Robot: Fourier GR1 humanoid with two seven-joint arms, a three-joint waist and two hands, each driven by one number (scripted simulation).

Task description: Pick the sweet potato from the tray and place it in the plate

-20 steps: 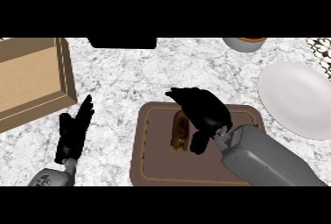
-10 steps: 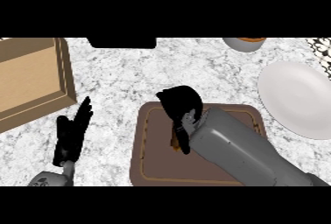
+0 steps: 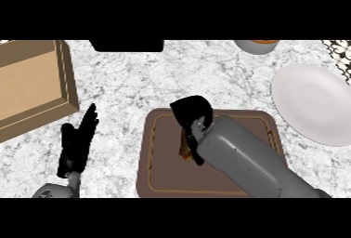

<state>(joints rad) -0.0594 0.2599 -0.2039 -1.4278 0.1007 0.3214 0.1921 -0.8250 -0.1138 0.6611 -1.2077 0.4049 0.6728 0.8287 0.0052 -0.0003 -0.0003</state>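
A dark brown tray (image 3: 159,163) lies on the marble counter at lower centre. On its left part lies the sweet potato (image 3: 184,147), of which only an orange-brown sliver shows beside my right hand (image 3: 191,113). That hand comes down over it with its fingers bent, and hides most of the potato. Whether the fingers close round the potato cannot be seen. The white plate (image 3: 310,103) sits at the right, apart from the tray. My left hand (image 3: 77,142) rests open on the counter left of the tray, fingers pointing up.
A wooden box (image 3: 33,88) stands at the upper left. A black object (image 3: 126,45) lies at the top edge, and a small bowl (image 3: 257,45) at the top right. A dark patterned item (image 3: 340,48) shows at the far right corner.
My right hand and forearm have shifted left over the tray's left part and lowered onto the sweet potato, hiding more of it. The left hand has stayed put.
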